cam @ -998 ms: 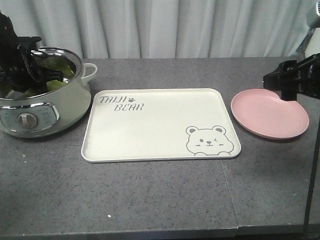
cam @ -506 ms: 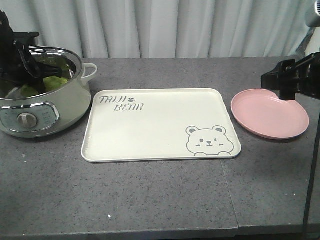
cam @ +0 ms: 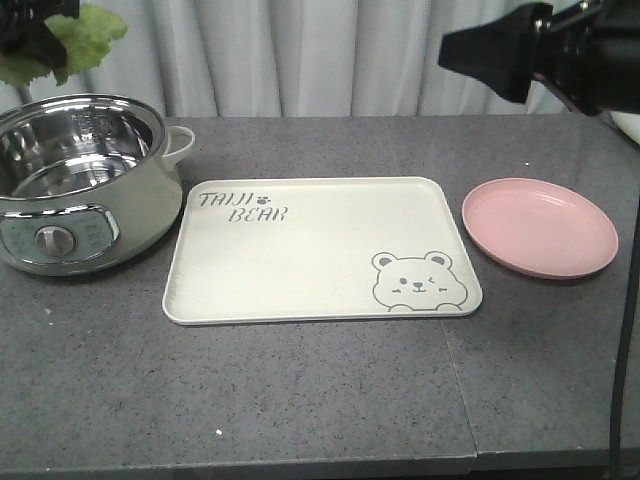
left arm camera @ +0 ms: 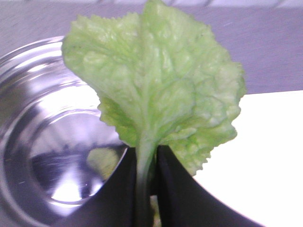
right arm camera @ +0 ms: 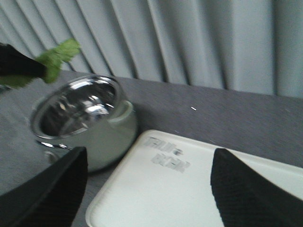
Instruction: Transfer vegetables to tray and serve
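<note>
A crinkled light-green lettuce leaf point(cam: 88, 32) hangs in the air above the pot, at the top left of the front view. My left gripper point(left arm camera: 147, 161) is shut on its pale stalk, and the leaf point(left arm camera: 156, 85) fans out beyond the jaws. The cream tray point(cam: 320, 250) with bear drawing lies flat in the middle of the table, with nothing on it. High over the table's far right side, my right gripper point(cam: 480, 55) points left. Its wrist view shows the gripper point(right arm camera: 149, 182) open and empty above the tray point(right arm camera: 189, 189), with the leaf point(right arm camera: 59, 59) far off.
A pale-green electric pot point(cam: 80, 180) with a shiny steel bowl stands left of the tray, directly below the held leaf. A round pink plate point(cam: 540, 228) sits right of the tray. Grey curtains hang behind the table.
My left gripper rose out of the pot with the lettuce leaf in its grip. My right arm lifted from beside the pink plate and moved up and leftward.
</note>
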Controlling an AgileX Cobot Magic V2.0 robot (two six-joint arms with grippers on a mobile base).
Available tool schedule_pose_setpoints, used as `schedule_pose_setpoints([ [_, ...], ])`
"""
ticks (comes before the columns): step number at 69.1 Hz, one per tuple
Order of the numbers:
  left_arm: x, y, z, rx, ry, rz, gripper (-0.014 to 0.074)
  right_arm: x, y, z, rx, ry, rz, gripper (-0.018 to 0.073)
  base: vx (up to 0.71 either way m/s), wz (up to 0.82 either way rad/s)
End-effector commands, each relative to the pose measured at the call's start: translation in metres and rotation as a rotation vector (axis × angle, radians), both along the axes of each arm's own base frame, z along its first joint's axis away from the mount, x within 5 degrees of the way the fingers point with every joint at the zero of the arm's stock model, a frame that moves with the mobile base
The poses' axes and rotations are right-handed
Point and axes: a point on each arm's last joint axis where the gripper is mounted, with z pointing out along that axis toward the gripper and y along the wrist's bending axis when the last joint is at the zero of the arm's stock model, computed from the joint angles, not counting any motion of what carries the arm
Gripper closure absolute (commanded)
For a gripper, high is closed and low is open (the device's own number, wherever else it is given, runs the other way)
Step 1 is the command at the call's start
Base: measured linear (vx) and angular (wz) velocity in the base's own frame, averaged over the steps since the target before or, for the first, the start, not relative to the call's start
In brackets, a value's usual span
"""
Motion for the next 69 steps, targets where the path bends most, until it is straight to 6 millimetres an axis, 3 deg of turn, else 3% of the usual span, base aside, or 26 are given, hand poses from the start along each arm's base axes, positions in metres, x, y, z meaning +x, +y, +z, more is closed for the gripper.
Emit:
schedule_pose_setpoints([
  [1, -0.037, -0.018, 0.051, -0.113, -0.178, -0.114, 0.0603, -0.002, 0.007, 0.031, 0.176, -0.104, 0.087, 0.0042, 0.0, 0.0],
  [11, -0.064, -0.045, 0.072, -0.226, -0.233, -0.312, 0.0603, 0.011, 0.018, 0.04, 0.374, -0.118, 0.232, 0.0042, 0.0, 0.0],
  [19, -0.074, -0.071, 0.077, -0.27, -0.244, -0.419, 0.0603, 0.019, 0.021, 0.04, 0.519, -0.112, 0.304, 0.0042, 0.0, 0.0],
  [35, -0.089, -0.117, 0.076, -0.253, -0.24, -0.583, 0.0603, 0.028, 0.021, 0.036, 0.523, -0.098, 0.297, 0.0042, 0.0, 0.0],
  [69, -0.111, -0.158, 0.076, -0.259, -0.245, -0.737, 0.0603, 0.028, 0.021, 0.036, 0.546, -0.071, 0.297, 0.0042, 0.0, 0.0],
])
